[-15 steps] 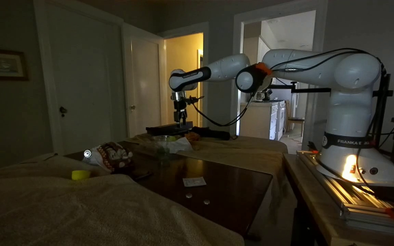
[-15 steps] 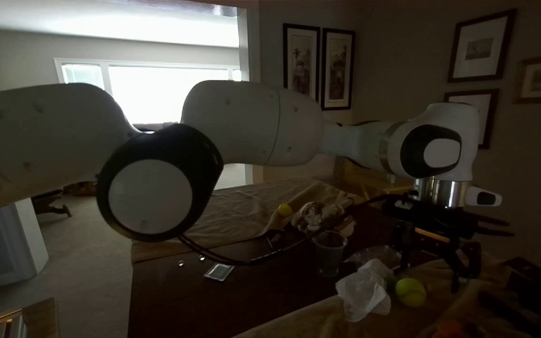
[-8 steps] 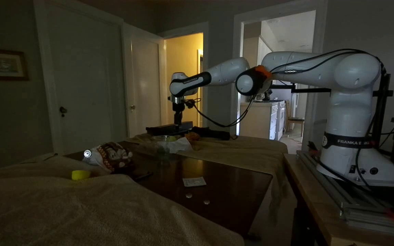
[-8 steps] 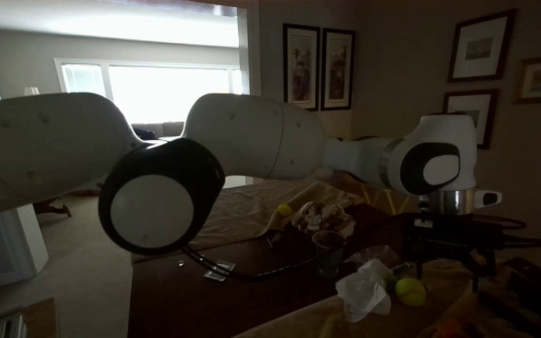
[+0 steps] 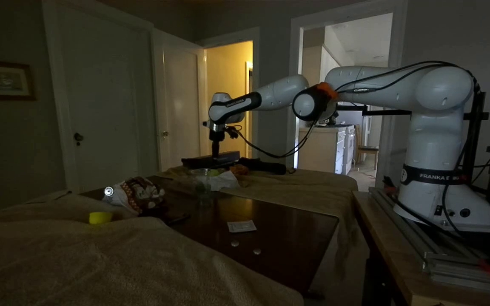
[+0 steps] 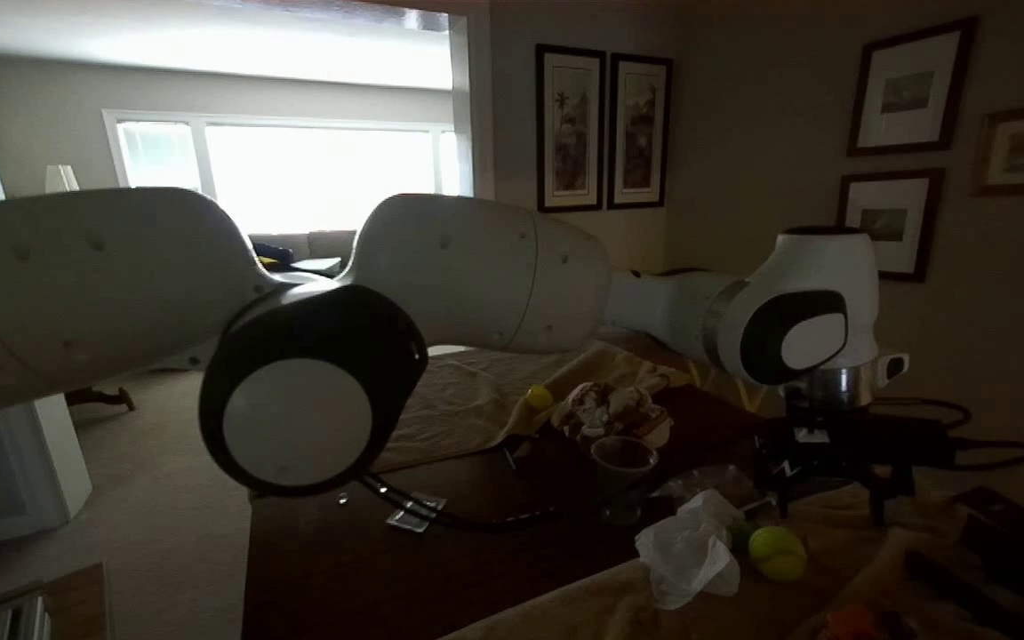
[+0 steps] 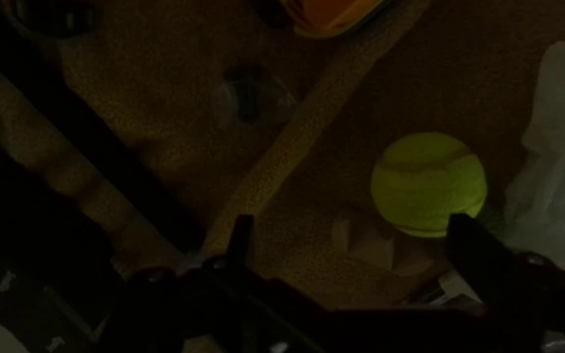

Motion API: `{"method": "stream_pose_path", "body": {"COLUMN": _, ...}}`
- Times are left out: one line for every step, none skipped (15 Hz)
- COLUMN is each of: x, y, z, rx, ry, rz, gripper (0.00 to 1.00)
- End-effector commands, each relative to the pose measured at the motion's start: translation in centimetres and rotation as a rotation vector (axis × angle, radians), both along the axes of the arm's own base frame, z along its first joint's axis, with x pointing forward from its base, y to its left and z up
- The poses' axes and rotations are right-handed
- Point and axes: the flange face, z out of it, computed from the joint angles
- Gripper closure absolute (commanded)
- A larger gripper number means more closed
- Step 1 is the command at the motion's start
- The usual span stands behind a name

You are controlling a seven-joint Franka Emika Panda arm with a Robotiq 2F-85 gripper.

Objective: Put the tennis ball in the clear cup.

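Hanging straighter than before, tool [image 7: 351, 220] jaws apart, arm [image 5: 278, 93] lower, tennis ball [image 7: 427, 181] near

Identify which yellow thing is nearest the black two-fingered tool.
The round yellow-green tennis ball beside the crumpled translucent white sheet. It lies close to the open tool; the squat bright yellow object is well away, beyond the clear cup.

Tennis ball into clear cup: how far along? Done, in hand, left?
Done: only setup. The jaws are open near the ball, and the cup stands upright.
In hand: likely the grasp, not yet made; in the wrist view the ball lies on the cloth, off-centre to the jaws.
Left: grip the ball, carry it to the cup, release it inside.
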Motion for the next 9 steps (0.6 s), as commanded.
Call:
{"method": "stream_pose_path", "body": {"x": 1.1, "y": 2.0, "z": 1.8, "rx": -0.011, "ry": -0.021, "rz": 0.019, "gripper": 0.0}}
{"method": "stream_pose_path", "body": {"x": 1.2, "y": 2.7, "z": 2.0, "rx": -0.014, "ry": -0.008, "rz": -0.012, "gripper": 0.0}}
{"method": "stream_pose_path", "body": {"x": 1.5, "y": 3.3, "z": 2.2, "rx": -0.011, "ry": -0.01, "rz": -0.051, "gripper": 0.0}}
{"method": "stream_pose_path", "body": {"x": 1.7, "y": 3.8, "z": 2.4, "rx": -0.009, "ry": -0.015, "rz": -0.09, "gripper": 0.0}}
{"method": "stream_pose_path", "body": {"x": 1.8, "y": 4.2, "z": 2.4, "rx": 0.0, "ry": -0.019, "rz": -0.126, "gripper": 0.0}}
{"method": "stream_pose_path", "body": {"x": 1.8, "y": 4.5, "z": 2.4, "rx": 0.006, "ry": -0.021, "rz": -0.164, "gripper": 0.0}}
{"method": "stream_pose_path", "body": {"x": 1.9, "y": 4.6, "z": 2.4, "rx": 0.018, "ry": -0.024, "rz": -0.197, "gripper": 0.0}}
{"method": "stream_pose_path", "body": {"x": 1.9, "y": 4.7, "z": 2.5, "rx": 0.03, "ry": -0.03, "rz": -0.238, "gripper": 0.0}}
{"method": "stream_pose_path", "body": {"x": 1.9, "y": 4.7, "z": 2.5, "rx": 0.039, "ry": -0.038, "rz": -0.26, "gripper": 0.0}}
